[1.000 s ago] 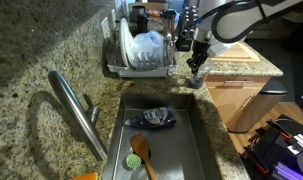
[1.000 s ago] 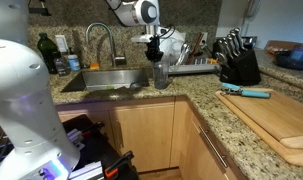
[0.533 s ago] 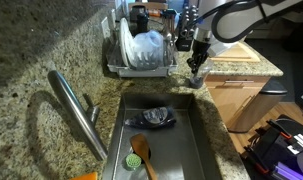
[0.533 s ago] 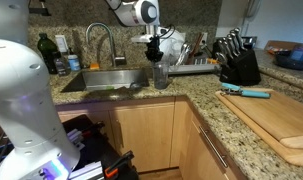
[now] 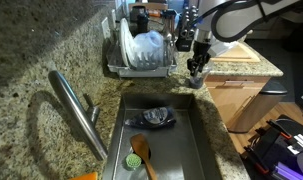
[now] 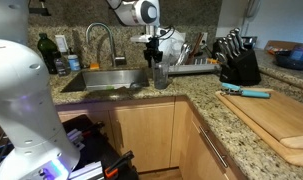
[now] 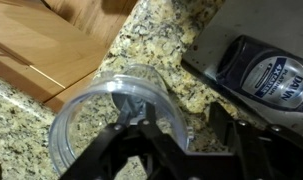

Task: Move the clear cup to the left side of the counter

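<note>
One clear cup (image 6: 161, 74), one dish rack (image 5: 139, 72), perhaps four bottles (image 6: 59, 54).

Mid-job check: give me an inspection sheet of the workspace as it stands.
Surface: speckled granite counter around a steel sink.
Job's things: clear cup upright on the counter near the sink's corner.
Clutter: dish rack, knife block, cutting board, dark bottles.
Grippers: gripper at the cup's rim; grip cannot be told.
Cables: nothing seen on the counter.
Surroundings: wooden cabinets below.
</note>
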